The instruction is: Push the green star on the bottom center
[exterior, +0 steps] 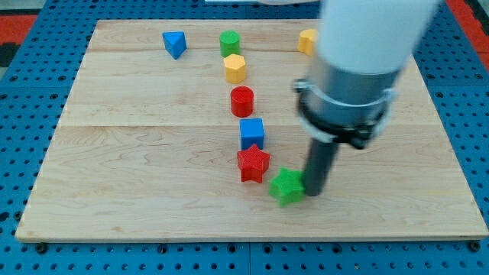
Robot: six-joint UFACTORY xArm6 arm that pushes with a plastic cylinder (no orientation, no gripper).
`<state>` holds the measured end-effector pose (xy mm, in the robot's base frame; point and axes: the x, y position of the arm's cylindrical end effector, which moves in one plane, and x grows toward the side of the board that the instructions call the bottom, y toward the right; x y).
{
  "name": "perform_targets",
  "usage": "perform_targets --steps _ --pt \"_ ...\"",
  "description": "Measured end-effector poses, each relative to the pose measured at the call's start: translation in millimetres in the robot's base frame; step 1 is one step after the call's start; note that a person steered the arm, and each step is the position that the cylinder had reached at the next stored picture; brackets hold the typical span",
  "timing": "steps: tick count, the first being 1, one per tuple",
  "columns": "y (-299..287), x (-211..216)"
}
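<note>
The green star [286, 186] lies near the view's bottom centre of the wooden board [137, 153]. My tip [314, 192] touches or nearly touches the star's right side. The dark rod rises from it into the arm's grey and white body [359, 61], which fills the view's upper right. A red star [253, 163] sits just up and left of the green star, close to it or touching.
A blue cube [251, 133], a red cylinder [241, 100], a yellow hexagon [234, 68] and a green cylinder [229, 42] run up the middle. A blue triangle [174, 43] is at top left. A yellow block [307, 41] is partly hidden by the arm.
</note>
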<state>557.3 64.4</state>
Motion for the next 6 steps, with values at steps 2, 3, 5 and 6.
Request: perform_targets --steps 2,3,5,6 --pt "3 25" --pt "18 -4" --pt "-29 7" --pt "7 -25"
